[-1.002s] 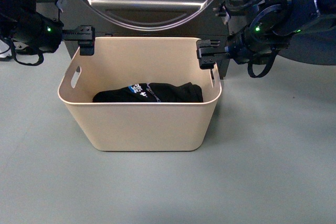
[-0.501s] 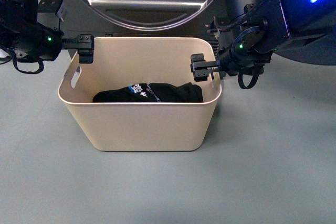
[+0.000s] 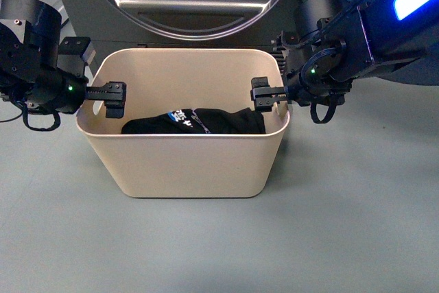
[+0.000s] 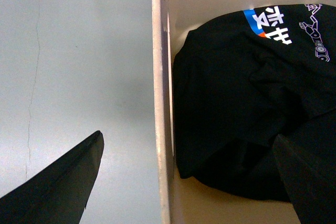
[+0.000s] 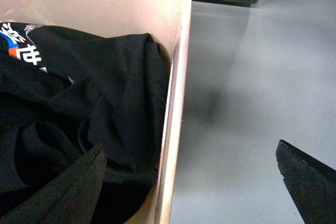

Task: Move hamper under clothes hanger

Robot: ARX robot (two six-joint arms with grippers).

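Observation:
The beige hamper point(image 3: 182, 136) stands on the floor in front of me, with a black printed garment point(image 3: 206, 120) lying in it. My left gripper point(image 3: 101, 98) is open and straddles the hamper's left end wall, one finger inside and one outside. In the left wrist view the wall's rim point(image 4: 160, 103) runs between the open fingers point(image 4: 63, 182) of the left gripper point(image 4: 187, 136). My right gripper point(image 3: 274, 97) is open and straddles the right end wall. Its wrist view shows that rim point(image 5: 177, 103) inside the right gripper point(image 5: 190, 145). The clothes hanger is out of view.
A dark washing machine point(image 3: 192, 5) with a round door stands right behind the hamper. Grey floor point(image 3: 343, 224) lies in front of the hamper and to both sides. A thin crack runs across the floor point(image 4: 34, 77) outside the left wall.
Both grippers have come down from rim height at the hamper's back corners. They now straddle the two end walls lower down, still open. The hamper has not moved.

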